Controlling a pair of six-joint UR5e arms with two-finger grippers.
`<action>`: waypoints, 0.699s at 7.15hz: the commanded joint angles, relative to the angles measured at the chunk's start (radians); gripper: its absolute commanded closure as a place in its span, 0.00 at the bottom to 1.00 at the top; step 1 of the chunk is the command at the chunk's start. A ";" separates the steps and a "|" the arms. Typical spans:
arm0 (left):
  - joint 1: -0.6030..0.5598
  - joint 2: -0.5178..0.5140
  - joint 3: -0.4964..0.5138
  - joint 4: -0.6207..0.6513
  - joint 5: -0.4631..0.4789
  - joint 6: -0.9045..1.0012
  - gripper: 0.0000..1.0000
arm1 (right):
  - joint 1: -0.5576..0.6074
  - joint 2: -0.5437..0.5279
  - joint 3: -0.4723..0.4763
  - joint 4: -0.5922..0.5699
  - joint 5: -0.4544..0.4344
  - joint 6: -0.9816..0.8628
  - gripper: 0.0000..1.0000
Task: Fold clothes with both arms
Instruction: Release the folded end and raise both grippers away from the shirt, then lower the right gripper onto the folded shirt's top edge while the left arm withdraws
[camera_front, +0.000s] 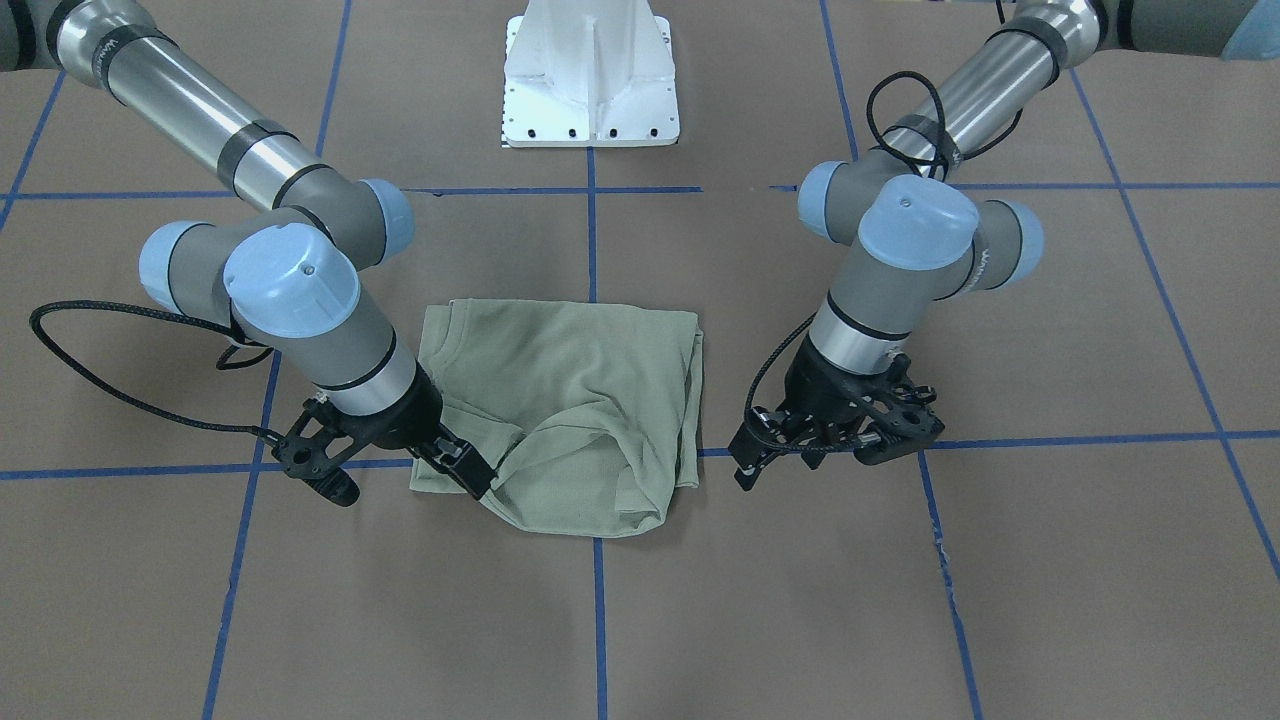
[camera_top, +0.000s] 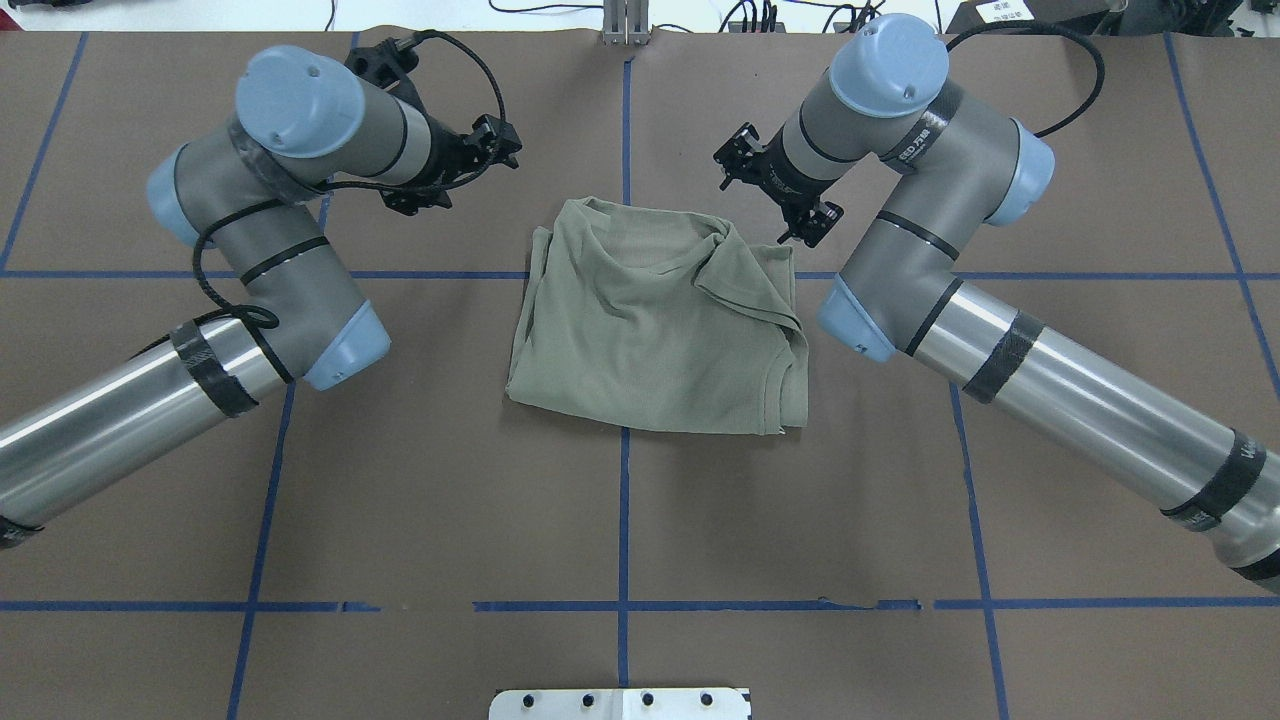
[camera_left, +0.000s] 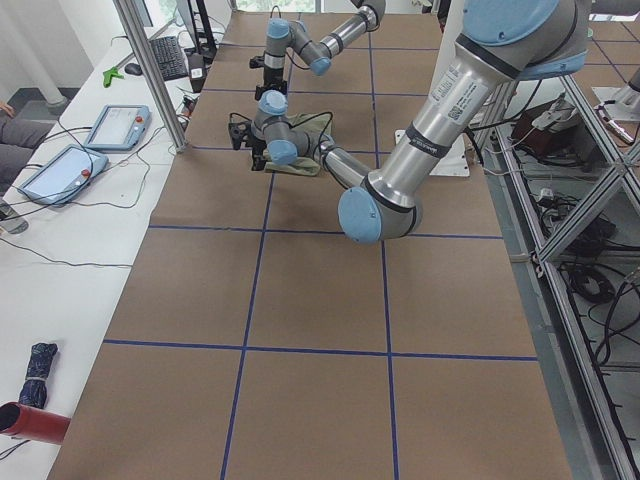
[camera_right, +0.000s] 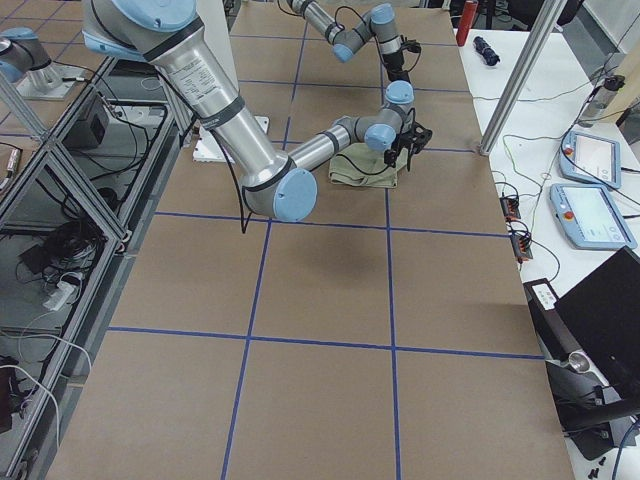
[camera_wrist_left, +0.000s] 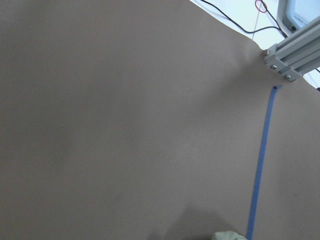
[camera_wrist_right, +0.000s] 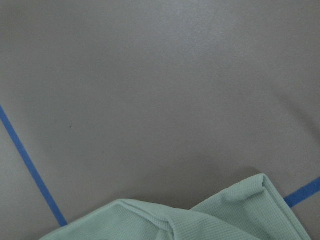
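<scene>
A folded olive-green shirt (camera_front: 580, 400), nearly square, lies mid-table (camera_front: 1000, 600). The right gripper (camera_front: 410, 475), fingers spread wide, sits at the shirt's far right corner. The left gripper (camera_front: 820, 450), also wide, stands just off the shirt's left edge.

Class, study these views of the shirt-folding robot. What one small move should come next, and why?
Probably bring the left gripper sideways to the corner of the shirt on its side. The right gripper is over the opposite corner of the same edge, while the left hangs over bare table, clear of the cloth. Both likely need that edge for another fold.
</scene>
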 joint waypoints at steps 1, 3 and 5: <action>-0.065 0.123 -0.093 0.002 -0.020 0.219 0.00 | -0.030 0.009 -0.017 -0.015 -0.011 -0.063 0.00; -0.085 0.146 -0.093 -0.003 -0.056 0.242 0.00 | -0.059 0.099 -0.058 -0.137 -0.054 -0.082 0.00; -0.087 0.163 -0.093 -0.006 -0.058 0.242 0.00 | -0.071 0.112 -0.090 -0.166 -0.053 -0.083 0.01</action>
